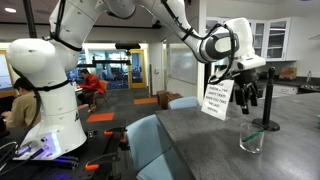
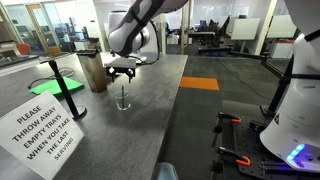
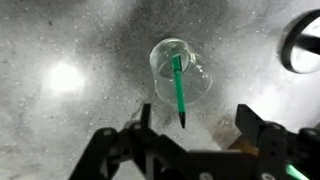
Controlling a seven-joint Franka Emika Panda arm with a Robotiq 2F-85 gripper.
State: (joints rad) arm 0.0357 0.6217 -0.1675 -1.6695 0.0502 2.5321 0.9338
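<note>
The claw [image 3: 194, 112] hangs straight above a clear cup [image 3: 180, 70], its jaws spread wide and released, with nothing between them. In the wrist view the two fingers [image 3: 243, 112] stand well apart on either side of the line of the green pen [image 3: 179, 90].

The cup stands upright on the grey tabletop [image 3: 60, 130], well in from its edges in both exterior views, at [image 1: 251, 140] and [image 2: 122, 100]. The pen sits inside it, lower end on the cup's bottom and shaft leaning on the rim. It is longer than the cup is deep, so its dark upper end juts past the rim toward the claw. That lean is probably why the claw is centred over the cup and not off to one side.

In both exterior views the claw, at [image 1: 245, 97] and [image 2: 122, 72], is clear of the cup and touches neither it nor the pen.

A printed sign [image 1: 217, 101] stands apart from a black stand [image 1: 268, 125] just beside the cup. The stand's round foot shows at the wrist view's upper corner.
</note>
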